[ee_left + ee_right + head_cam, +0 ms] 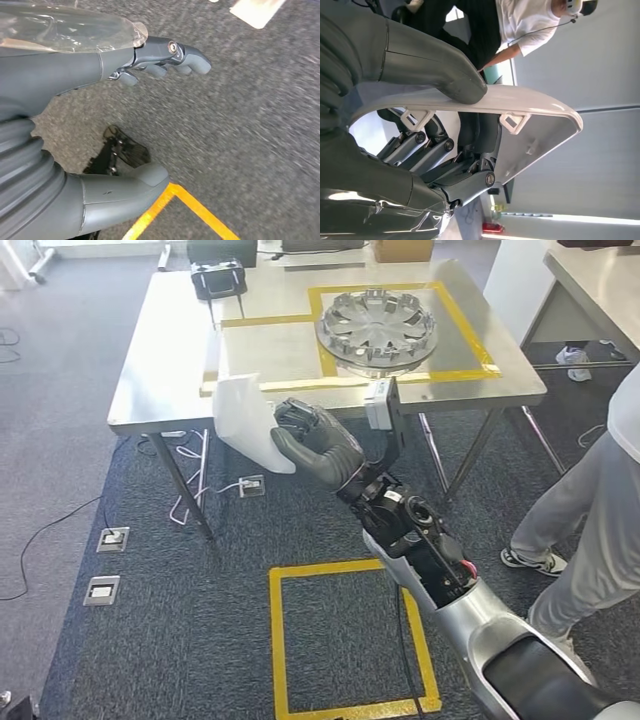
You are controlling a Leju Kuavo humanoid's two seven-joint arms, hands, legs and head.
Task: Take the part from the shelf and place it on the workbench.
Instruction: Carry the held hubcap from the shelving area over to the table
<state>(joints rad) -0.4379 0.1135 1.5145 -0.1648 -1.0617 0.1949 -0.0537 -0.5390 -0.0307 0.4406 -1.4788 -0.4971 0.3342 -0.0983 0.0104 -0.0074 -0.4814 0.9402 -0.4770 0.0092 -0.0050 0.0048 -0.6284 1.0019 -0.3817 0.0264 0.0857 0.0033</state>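
Observation:
My right hand (pixel 313 440) grips a white plastic part (pixel 245 420), holding it in the air just in front of the workbench's near edge (pixel 302 410). In the right wrist view the thumb (pixel 433 65) lies over the white part (pixel 531 110) and the darker fingers (pixel 444 165) curl under it, among its small clips. My left hand (pixel 113 120) hangs over the grey carpet with fingers and thumb apart and nothing between them.
On the steel workbench a silver wheel cover (pixel 375 328) lies inside a yellow taped frame (pixel 453 315), with a black device (pixel 219 280) at the far left. A yellow taped square (pixel 347 640) marks the carpet. A person's legs (pixel 581 530) stand at the right.

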